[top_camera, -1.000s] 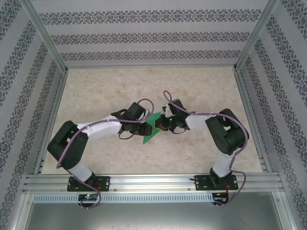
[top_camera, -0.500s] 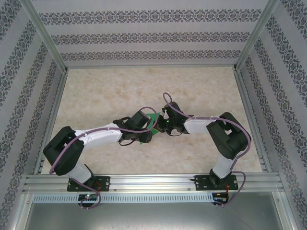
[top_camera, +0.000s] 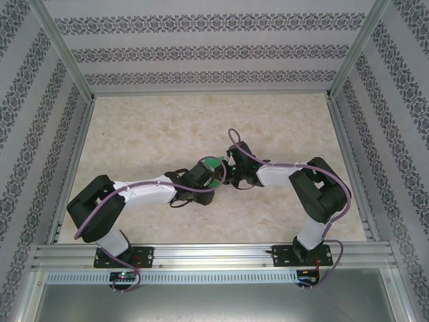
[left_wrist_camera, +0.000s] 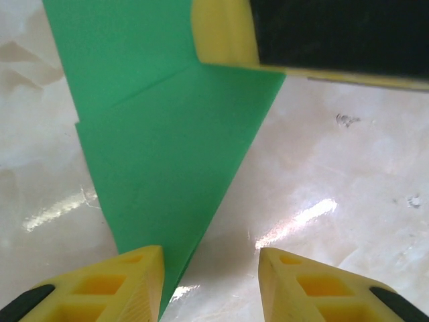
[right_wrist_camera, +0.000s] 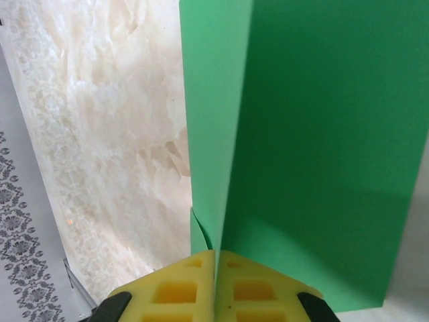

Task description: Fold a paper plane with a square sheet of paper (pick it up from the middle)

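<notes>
Yellow fingertips of my right gripper (right_wrist_camera: pixel 216 265) are pressed flat together with no gap, and the bright green sheet of paper (right_wrist_camera: pixel 315 147) is pinched between them. From that grip the sheet stands up in two layers: a narrow flap on one side of a fold and a wide panel on the other.

My left gripper (left_wrist_camera: pixel 208 249) is partly open, its two yellow fingers (left_wrist_camera: pixel 120 282) apart with bare table showing between them. It has hold of nothing. The sheet narrows to a point that comes down just beside the inner face of one of those fingers. I cannot tell whether it touches that finger. From the left wrist, a straight crease runs slantwise across the green. At the sheet's far edge, one finger of the right gripper sits on the paper, yellow with a black pad.

The sheet is over the middle of the table (right_wrist_camera: pixel 114 134), a pale, glossy, marbled surface. I cannot tell whether its lowest point rests on the table.

From above, my left arm (top_camera: pixel 141 194) and right arm (top_camera: pixel 288 176) reach in from the table's near edge and meet at its middle. Striped, patterned walls (top_camera: pixel 201 50) stand around the table's other three sides.
</notes>
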`<action>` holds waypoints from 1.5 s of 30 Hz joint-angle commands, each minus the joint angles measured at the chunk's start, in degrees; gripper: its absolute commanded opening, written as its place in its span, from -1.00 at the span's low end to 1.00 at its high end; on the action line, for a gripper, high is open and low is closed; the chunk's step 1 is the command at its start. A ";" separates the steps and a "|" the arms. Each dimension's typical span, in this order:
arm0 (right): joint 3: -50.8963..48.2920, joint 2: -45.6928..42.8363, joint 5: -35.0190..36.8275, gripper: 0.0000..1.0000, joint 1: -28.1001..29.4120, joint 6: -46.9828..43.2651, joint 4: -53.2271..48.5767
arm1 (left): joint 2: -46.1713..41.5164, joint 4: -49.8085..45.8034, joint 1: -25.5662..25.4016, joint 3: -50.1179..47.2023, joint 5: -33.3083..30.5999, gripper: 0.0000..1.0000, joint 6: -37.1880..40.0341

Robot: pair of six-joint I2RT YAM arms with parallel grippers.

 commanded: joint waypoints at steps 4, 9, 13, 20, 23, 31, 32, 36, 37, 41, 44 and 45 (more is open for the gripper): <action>1.60 -1.72 0.90 -0.90 0.80 0.29 -0.52 | 1.85 1.10 -1.64 -0.04 -7.36 -0.19 0.26; 1.69 -1.85 0.80 -0.90 0.89 0.13 -0.49 | 1.67 1.06 -1.74 -0.02 -9.60 -0.27 0.04; 1.90 -1.68 0.61 -0.90 0.94 -0.01 -0.69 | 1.24 0.93 -1.79 -0.34 -10.35 -0.33 -0.10; 2.14 -1.46 0.56 -0.89 1.00 0.10 -0.75 | 1.23 1.02 -1.82 -0.60 -10.73 -0.56 0.26; 2.39 -1.44 0.53 -0.89 1.00 -0.08 -1.04 | 1.27 0.91 -1.91 -0.84 -10.98 -0.62 0.26; 3.42 -1.41 0.69 -0.85 0.97 -0.76 -2.44 | 1.48 0.80 -1.86 -0.80 -11.82 -0.77 0.31; 3.52 -1.41 0.67 -0.84 1.01 -0.88 -2.59 | 1.71 0.51 -1.91 -0.60 -12.03 -0.76 0.26; 3.71 -1.16 0.62 -0.81 1.03 -0.94 -2.94 | 1.43 -0.03 -1.91 -0.37 -13.12 -0.60 -0.07; 3.69 -0.96 0.48 -0.81 0.98 -0.94 -2.87 | 0.96 -0.12 -1.91 -0.43 -13.26 -0.49 -0.22; 3.67 -0.81 0.88 -0.80 1.02 -1.05 -3.13 | -2.45 0.35 -1.91 -1.14 -14.03 -0.31 -1.08; 3.90 -0.36 0.51 -0.82 1.01 -1.03 -3.07 | -5.66 1.85 -2.17 -2.30 -13.67 -0.21 -0.83; 3.87 -0.36 0.51 -0.82 0.99 -0.94 -2.89 | -6.49 2.16 -2.22 -2.57 -13.49 -0.20 -0.62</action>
